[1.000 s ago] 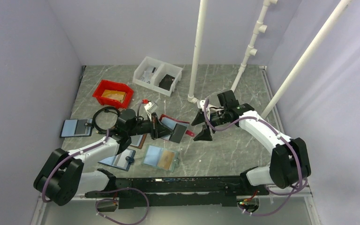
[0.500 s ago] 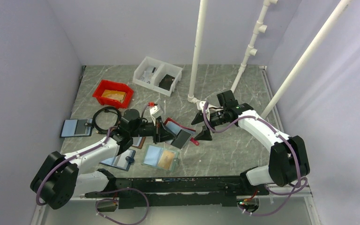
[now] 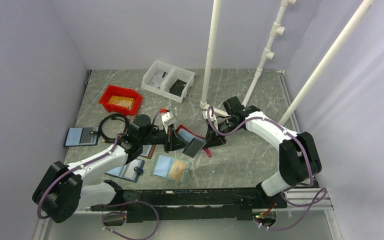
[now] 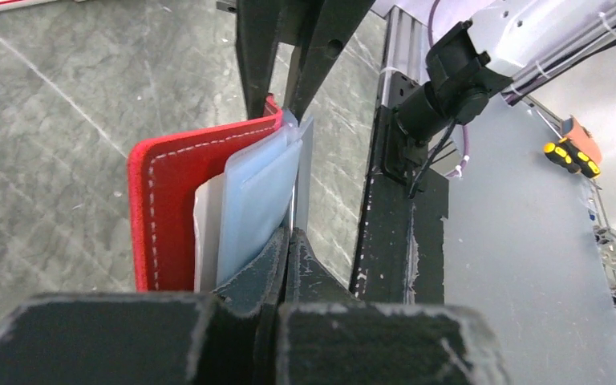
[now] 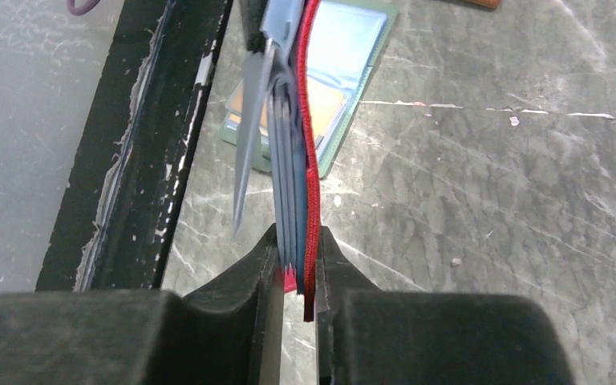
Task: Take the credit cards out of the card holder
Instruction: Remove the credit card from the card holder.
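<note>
The card holder point(image 3: 186, 135) hangs off the table between both arms, its red cover up and a dark leaf point(image 3: 195, 146) drooping. My left gripper point(image 3: 171, 141) is shut on its left side. In the left wrist view that gripper point(image 4: 291, 233) pinches a thin grey leaf point(image 4: 305, 180) beside the pale blue-grey pockets point(image 4: 257, 200) and the red cover point(image 4: 168, 208). My right gripper point(image 3: 211, 141) is shut on the other edge. Its wrist view shows that gripper point(image 5: 297, 241) clamping the red cover point(image 5: 310, 144) and blue-grey leaves. I cannot tell the credit cards apart from the pockets.
A light teal holder with an orange card point(image 3: 171, 168) lies just in front. A brown holder point(image 3: 147, 151) and two blue-grey holders point(image 3: 81, 136) point(image 3: 127, 170) lie to the left. A black cable point(image 3: 111, 126), red bin point(image 3: 120, 99), white bin point(image 3: 168, 80) and white pipes point(image 3: 210, 55) stand behind.
My right gripper has closed on the card holder's right edge. My left gripper has kept its hold and carried the holder slightly right.
</note>
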You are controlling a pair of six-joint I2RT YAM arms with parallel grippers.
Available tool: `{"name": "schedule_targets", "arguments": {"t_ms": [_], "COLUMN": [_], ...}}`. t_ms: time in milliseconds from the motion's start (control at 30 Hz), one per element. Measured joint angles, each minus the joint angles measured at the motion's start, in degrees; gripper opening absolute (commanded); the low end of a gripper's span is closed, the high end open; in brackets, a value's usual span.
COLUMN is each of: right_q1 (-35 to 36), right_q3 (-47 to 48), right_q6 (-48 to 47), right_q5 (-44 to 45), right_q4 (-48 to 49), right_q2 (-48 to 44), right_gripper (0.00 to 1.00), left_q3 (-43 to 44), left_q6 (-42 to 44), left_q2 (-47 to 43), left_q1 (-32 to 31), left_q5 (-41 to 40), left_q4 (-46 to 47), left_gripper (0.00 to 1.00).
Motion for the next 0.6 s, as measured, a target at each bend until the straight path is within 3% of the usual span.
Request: {"name": "schedule_targets", "arguments": {"t_ms": [133, 600], "right_q1": [0.0, 0.1], "right_q3": [2.1, 5.7], "right_q6": [-1.5, -3.6], "right_q5": [-0.3, 0.8], "right_q4": [-3.7, -8.0], "right_q2": [1.7, 5.4], "right_gripper": [0.00, 0.00], "left_q3": [0.0, 3.6], "left_q6": [1.7, 7.6], "left_q2": [-0.6, -8.0], "left_q1": [0.3, 0.0], "left_q5": [-2.0, -7.9], "left_q4": [-1.4, -14.5], "left_gripper": [0.00, 0.00]}}
